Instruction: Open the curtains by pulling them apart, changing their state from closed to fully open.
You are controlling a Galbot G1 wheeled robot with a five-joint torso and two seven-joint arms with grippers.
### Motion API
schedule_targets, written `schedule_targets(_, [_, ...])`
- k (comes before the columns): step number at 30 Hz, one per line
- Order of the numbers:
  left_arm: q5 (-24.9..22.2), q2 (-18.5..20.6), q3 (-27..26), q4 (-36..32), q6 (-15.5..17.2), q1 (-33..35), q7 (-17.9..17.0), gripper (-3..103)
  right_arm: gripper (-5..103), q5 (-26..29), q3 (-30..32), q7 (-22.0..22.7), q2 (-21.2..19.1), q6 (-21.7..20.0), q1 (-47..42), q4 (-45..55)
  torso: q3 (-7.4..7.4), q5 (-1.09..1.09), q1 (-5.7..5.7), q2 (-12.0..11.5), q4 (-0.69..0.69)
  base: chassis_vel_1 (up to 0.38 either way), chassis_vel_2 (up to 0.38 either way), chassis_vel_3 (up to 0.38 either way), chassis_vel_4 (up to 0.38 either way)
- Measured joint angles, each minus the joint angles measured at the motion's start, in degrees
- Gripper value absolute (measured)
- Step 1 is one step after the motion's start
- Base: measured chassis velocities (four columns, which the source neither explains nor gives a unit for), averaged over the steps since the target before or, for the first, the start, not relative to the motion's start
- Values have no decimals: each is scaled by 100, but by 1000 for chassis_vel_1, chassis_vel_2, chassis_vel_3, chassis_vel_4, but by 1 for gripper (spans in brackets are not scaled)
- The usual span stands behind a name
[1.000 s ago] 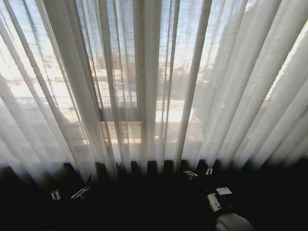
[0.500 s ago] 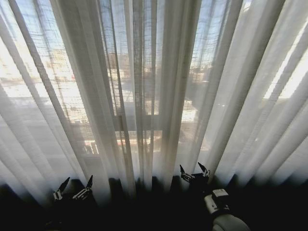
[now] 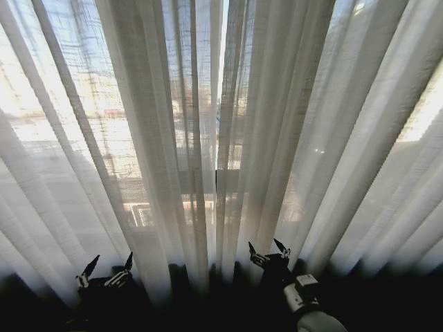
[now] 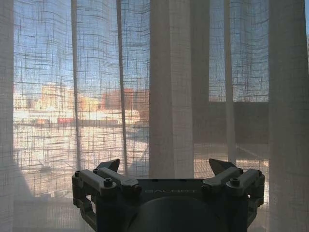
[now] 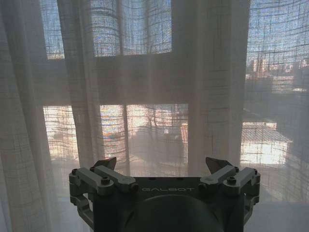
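Observation:
The curtains hang closed in front of me as two sheer white pleated panels, the left panel (image 3: 138, 138) and the right panel (image 3: 297, 131). They meet near the middle, where a thin slit of sky (image 3: 223, 41) shows high up. My left gripper (image 3: 104, 268) is open, low at the foot of the left panel. My right gripper (image 3: 268, 249) is open too, low at the foot of the right panel near the seam. In the left wrist view the left gripper (image 4: 165, 166) faces the curtain fabric (image 4: 169, 96) with nothing between its fingers. The right gripper (image 5: 161, 163) likewise faces fabric (image 5: 212, 72).
Dark window frame bars (image 3: 232, 181) show through the fabric behind the seam, with sunlit buildings (image 4: 72, 104) outside. A dark band (image 3: 387, 297) runs below the curtain hem. Part of my right arm (image 3: 304, 304) rises from the lower edge.
The curtain folds have shifted. The right gripper came down a little and edged left toward the seam. A thin slit now shows between the panels.

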Motion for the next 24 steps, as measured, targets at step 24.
schedule_targets(24, [268,-269,-27,-253,258,-66,-156,100,100,816,-978,323,56,-299,2314,-1625,2,-3,6,-3,2,-1,5,0,-4])
